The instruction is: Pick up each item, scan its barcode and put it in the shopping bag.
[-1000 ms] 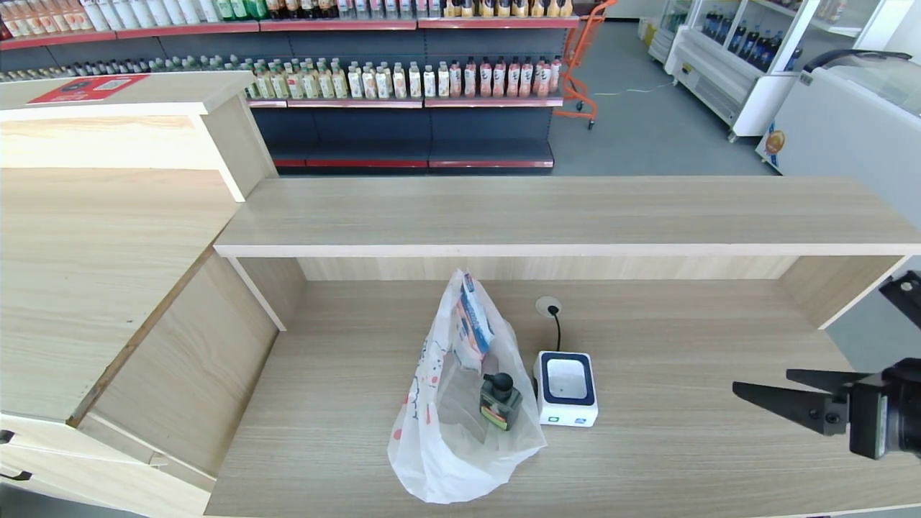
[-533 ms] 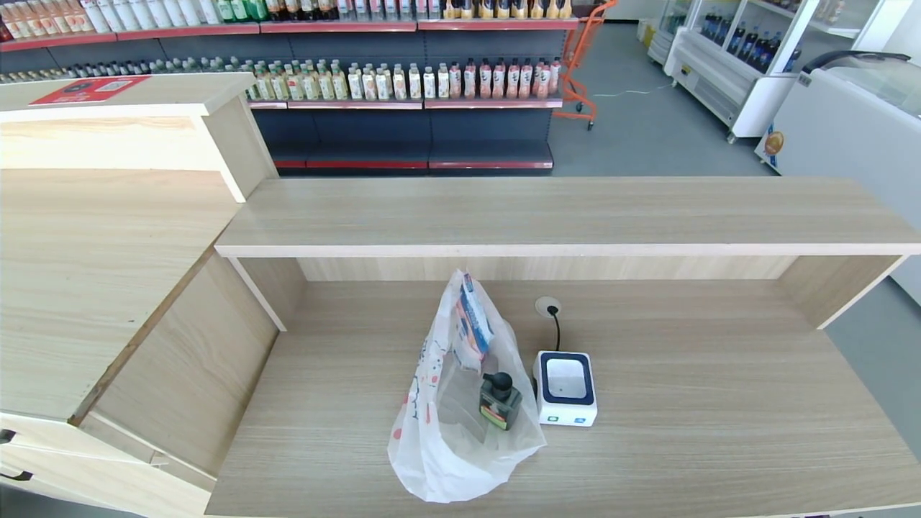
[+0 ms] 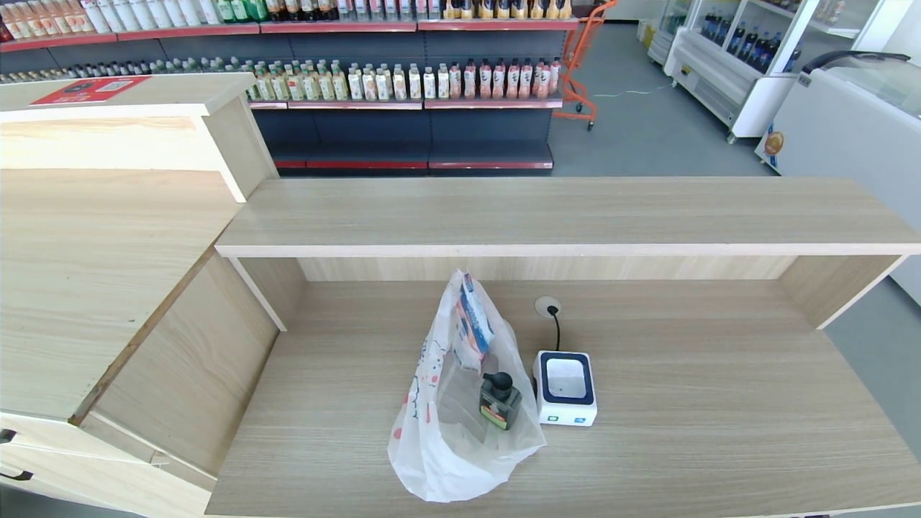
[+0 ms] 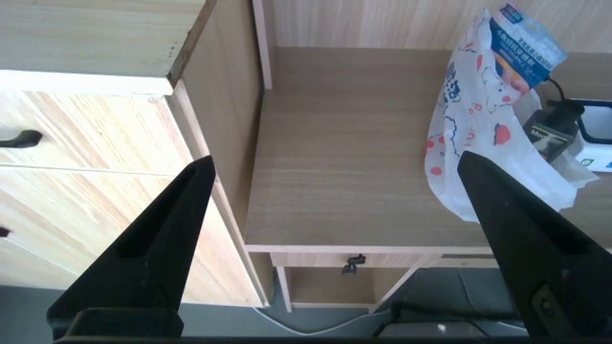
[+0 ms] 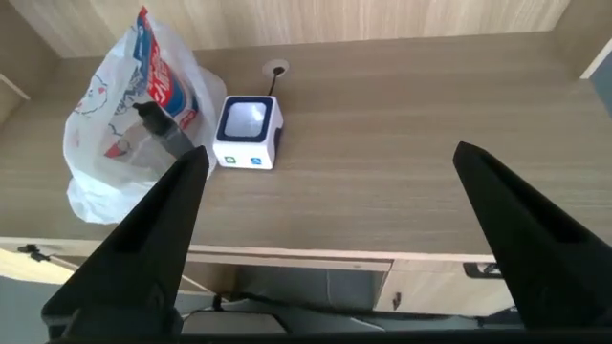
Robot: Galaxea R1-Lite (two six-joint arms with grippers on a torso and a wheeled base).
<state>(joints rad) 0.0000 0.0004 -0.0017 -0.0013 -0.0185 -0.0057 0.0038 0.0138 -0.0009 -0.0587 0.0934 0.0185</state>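
A thin white shopping bag (image 3: pixel 432 446) lies open on the wooden desk (image 3: pixel 683 417). Inside it are a dark bottle with a black cap (image 3: pixel 500 403) and a blue and white packet (image 3: pixel 471 320) standing at the back. A white barcode scanner (image 3: pixel 565 387) sits just right of the bag. My left gripper (image 4: pixel 337 162) is open and empty, held back beyond the desk's front left corner, with the bag (image 4: pixel 459 143) ahead of it. My right gripper (image 5: pixel 330 151) is open and empty above the desk's front edge, to the right of the scanner (image 5: pixel 247 132) and the bag (image 5: pixel 96 162).
A raised counter ledge (image 3: pixel 561 208) runs along the back of the desk and a taller side counter (image 3: pixel 86 252) walls the left. The scanner's cable (image 3: pixel 557 331) runs to a grommet behind it. Drawers with dark handles (image 4: pixel 19 139) sit left of the desk.
The right gripper, seen at the head view's right edge a second ago, has pulled back out of that view. The bag, its contents and the scanner have not moved.
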